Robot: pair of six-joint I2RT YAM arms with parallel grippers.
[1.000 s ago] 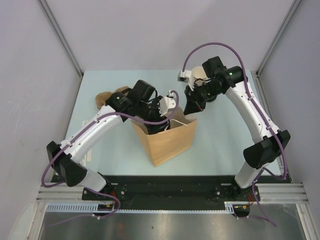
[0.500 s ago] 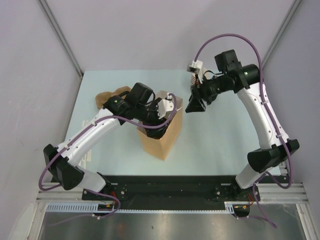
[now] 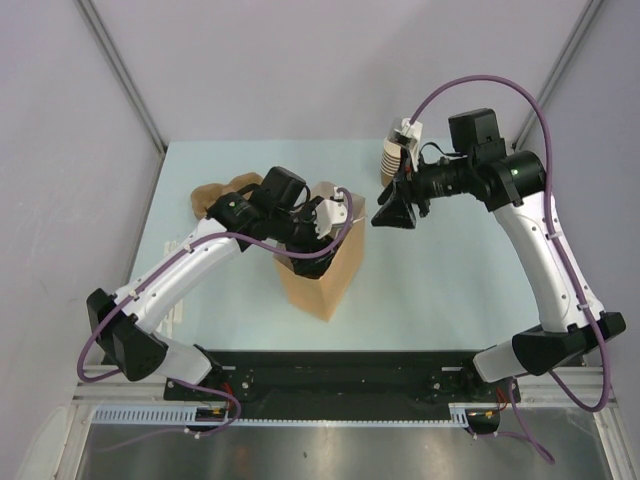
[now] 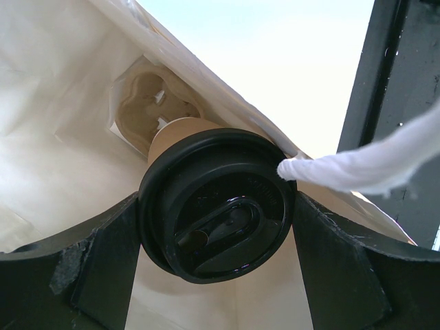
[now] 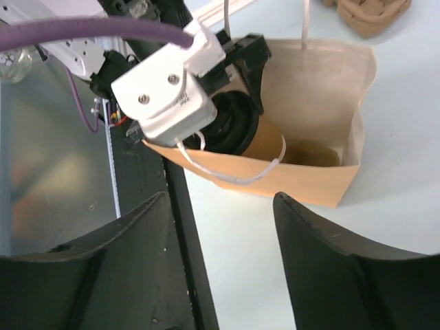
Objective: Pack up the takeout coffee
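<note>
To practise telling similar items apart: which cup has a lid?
The cup in the left gripper, inside the bag, black-lidded. The stacked cups at the back show none.

The left arm point(image 3: 190, 262) and right arm point(image 3: 545, 255) have white shells and black joints. A purple cable point(image 5: 69, 33) loops along each. The right tool point(image 5: 218, 199) has broad black curved fingers point(image 5: 330, 254). A white wrist box point(image 5: 165, 89) shows two screws point(image 5: 142, 99).

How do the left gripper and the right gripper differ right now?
The left gripper is shut on the takeout coffee; the right gripper is open and empty. The left gripper reaches into the paper bag; the right gripper hangs outside it. Both are black and two-fingered.
</note>
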